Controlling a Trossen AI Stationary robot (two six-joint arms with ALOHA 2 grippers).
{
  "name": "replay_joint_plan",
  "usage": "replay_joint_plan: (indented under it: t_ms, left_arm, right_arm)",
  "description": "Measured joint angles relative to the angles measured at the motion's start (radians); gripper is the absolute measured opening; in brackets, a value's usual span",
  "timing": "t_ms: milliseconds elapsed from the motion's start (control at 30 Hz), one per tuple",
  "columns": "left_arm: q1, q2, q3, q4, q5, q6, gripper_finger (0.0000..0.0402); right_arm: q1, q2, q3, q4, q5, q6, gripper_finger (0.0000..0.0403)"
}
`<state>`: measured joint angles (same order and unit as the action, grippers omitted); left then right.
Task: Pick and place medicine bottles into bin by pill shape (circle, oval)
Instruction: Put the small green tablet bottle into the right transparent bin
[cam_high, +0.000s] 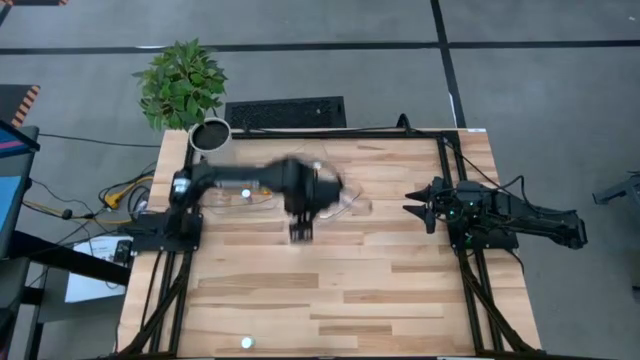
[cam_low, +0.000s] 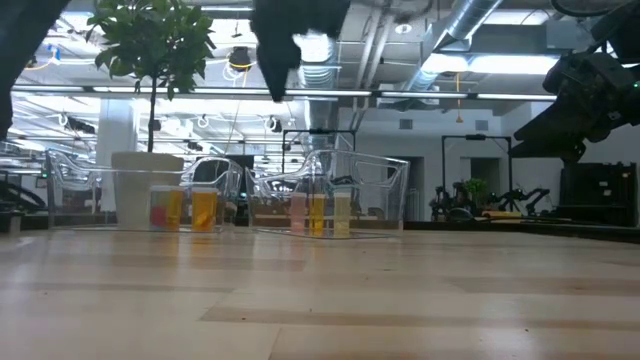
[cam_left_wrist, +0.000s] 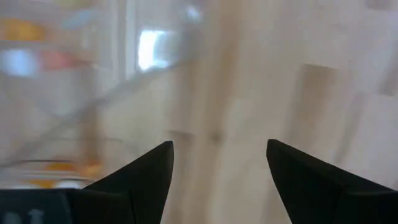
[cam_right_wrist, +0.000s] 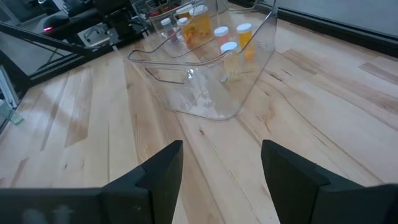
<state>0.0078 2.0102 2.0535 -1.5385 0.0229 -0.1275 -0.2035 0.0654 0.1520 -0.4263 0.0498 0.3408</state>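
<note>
The left arm is motion-blurred over the light wooden table (cam_high: 340, 290); its dark two-finger left gripper (cam_left_wrist: 217, 168) hangs empty, fingers spread. Small amber medicine bottles with white caps (cam_right_wrist: 229, 51) stand inside the clear plastic tubs (cam_right_wrist: 205, 93). The right gripper (cam_right_wrist: 221, 165) waits, fingers apart, at the table's right edge.

From where I stand, nothing written can be read anywhere: the small amber-orange medicine bottles with white caps (cam_right_wrist: 244, 32) show no legible labels.
</note>
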Motion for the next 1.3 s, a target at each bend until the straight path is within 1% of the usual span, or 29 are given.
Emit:
replay_joint_plan:
  t_ms: [67, 167, 333, 500, 600, 700, 900, 933, 1067, 1300]
  left_arm:
    - [-0.106, 0.0, -0.009, 0.015, 0.0, -0.077, 0.0251]
    - [-0.273, 0.0, -0.042, 0.096, -0.001, -0.197, 0.0251]
    - [-0.524, 0.001, -0.096, 0.246, -0.083, -0.494, 0.0251]
    - [-0.703, 0.009, -0.129, 0.286, -0.158, -0.854, 0.0251]
    - [-0.785, 0.023, -0.131, 0.287, -0.17, -1.049, 0.0251]
    - [-0.847, 0.034, -0.13, 0.3, -0.184, -1.186, 0.0251]
    - [-0.925, 0.037, -0.146, 0.251, -0.203, -1.361, 0.0251]
    - [-0.933, 0.039, -0.147, 0.24, -0.201, -1.377, 0.0251]
    - [-0.956, 0.038, -0.197, 0.284, -0.185, -1.427, 0.0251]
    - [-0.966, 0.039, -0.315, 0.408, -0.129, -1.413, 0.0251]
  right_arm:
    - [0.0, 0.0, 0.0, 0.0, 0.0, 0.0, 0.0225]
    - [0.0, 0.0, 0.0, 0.0, 0.0, 0.0, 0.0225]
    - [0.0, 0.0, 0.0, 0.0, 0.0, 0.0, 0.0225]
    - [0.0, 0.0, 0.0, 0.0, 0.0, 0.001, 0.0225]
    - [0.0, 0.0, 0.0, 0.0, 0.0, 0.001, 0.0225]
    - [0.0, 0.0, 0.0, 0.0, 0.0, 0.001, 0.0225]
    - [0.0, 0.0, 0.0, 0.0, 0.0, 0.008, 0.0225]
    - [0.0, 0.0, 0.0, 0.0, 0.0, 0.009, 0.0225]
    - [0.0, 0.0, 0.0, 0.0, 0.0, 0.01, 0.0225]
    - [0.0, 0.0, 0.0, 0.0, 0.0, 0.01, 0.0225]
